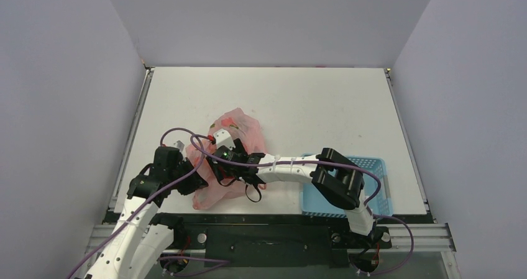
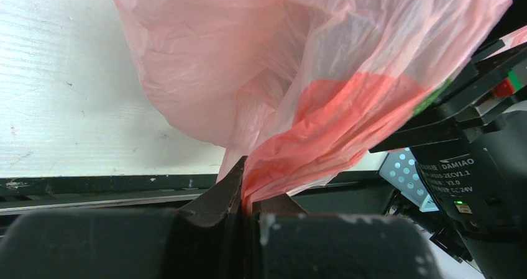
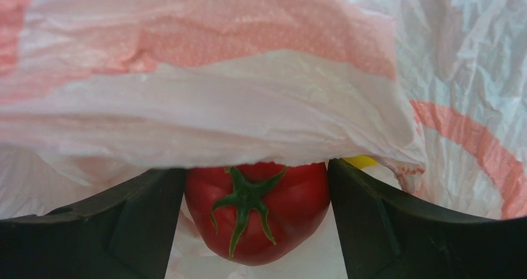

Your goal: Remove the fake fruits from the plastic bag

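Crinkly plastic bag (image 2: 279, 74) — glossy tomato (image 3: 258, 210) (smooth).

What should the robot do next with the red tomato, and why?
Probably draw the right gripper back out of the bag with the tomato: its fingers press both sides, and the left gripper pinches the bag steady.
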Tool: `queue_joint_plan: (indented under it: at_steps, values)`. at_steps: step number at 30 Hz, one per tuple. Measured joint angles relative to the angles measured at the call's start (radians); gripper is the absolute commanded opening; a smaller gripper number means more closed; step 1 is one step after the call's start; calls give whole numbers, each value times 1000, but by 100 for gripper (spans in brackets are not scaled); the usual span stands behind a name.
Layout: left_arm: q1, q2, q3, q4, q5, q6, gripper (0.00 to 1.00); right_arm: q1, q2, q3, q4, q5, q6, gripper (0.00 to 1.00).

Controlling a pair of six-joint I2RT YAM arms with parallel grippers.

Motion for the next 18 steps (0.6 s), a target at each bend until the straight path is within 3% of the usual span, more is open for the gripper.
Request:
queue_joint_plan:
  at_steps: [7,18]
  values:
    - [0,2,0,0,-12,-1,0,4,8,14,-14,15,0,33]
    - [0,34,0,-1,-38,-6,0,23,-57,15,-93,34,-4,4]
